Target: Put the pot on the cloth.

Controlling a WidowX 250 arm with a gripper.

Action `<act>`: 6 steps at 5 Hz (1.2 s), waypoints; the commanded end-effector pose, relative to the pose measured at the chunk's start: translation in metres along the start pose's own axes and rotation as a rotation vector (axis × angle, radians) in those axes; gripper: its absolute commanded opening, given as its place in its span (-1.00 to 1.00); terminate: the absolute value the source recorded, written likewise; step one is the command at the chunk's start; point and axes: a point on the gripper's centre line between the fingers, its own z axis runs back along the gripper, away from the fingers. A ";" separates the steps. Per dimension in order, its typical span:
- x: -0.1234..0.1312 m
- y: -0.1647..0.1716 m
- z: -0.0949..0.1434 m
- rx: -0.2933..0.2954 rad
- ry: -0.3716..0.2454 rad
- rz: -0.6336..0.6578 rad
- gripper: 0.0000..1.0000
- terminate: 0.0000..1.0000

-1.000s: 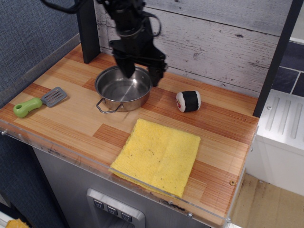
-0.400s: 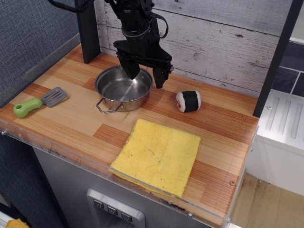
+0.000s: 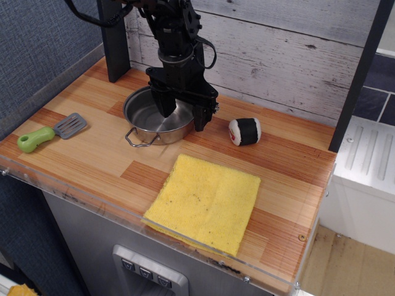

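Observation:
The shiny steel pot (image 3: 148, 117) sits on the wooden counter at the back left, one wire loop handle pointing toward the front. The yellow cloth (image 3: 205, 200) lies flat near the counter's front edge, right of and nearer than the pot. My black gripper (image 3: 183, 115) is open and lowered over the pot's right rim: one finger reaches inside the pot, the other hangs outside its right wall. The rim's right part is hidden behind the gripper.
A green-handled spatula (image 3: 46, 134) lies at the left edge. A black-and-white sushi-roll toy (image 3: 245, 131) sits right of the pot. A dark post (image 3: 114, 37) stands at the back left, and a plank wall runs behind the counter.
The gripper has come down and slightly forward, from above the pot's back rim to straddling its right rim. The pot and cloth have not moved.

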 end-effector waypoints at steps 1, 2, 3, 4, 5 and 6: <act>0.015 -0.008 0.024 -0.009 -0.060 -0.045 -1.00 -1.00; 0.023 -0.009 0.039 -0.031 -0.091 -0.042 -1.00 -1.00; 0.026 -0.008 0.049 -0.037 -0.074 -0.024 -1.00 -1.00; 0.024 -0.015 0.078 -0.029 -0.031 0.020 -1.00 -1.00; 0.011 -0.035 0.098 -0.043 -0.014 -0.009 -1.00 -1.00; -0.010 -0.057 0.100 -0.028 0.006 -0.040 -1.00 -1.00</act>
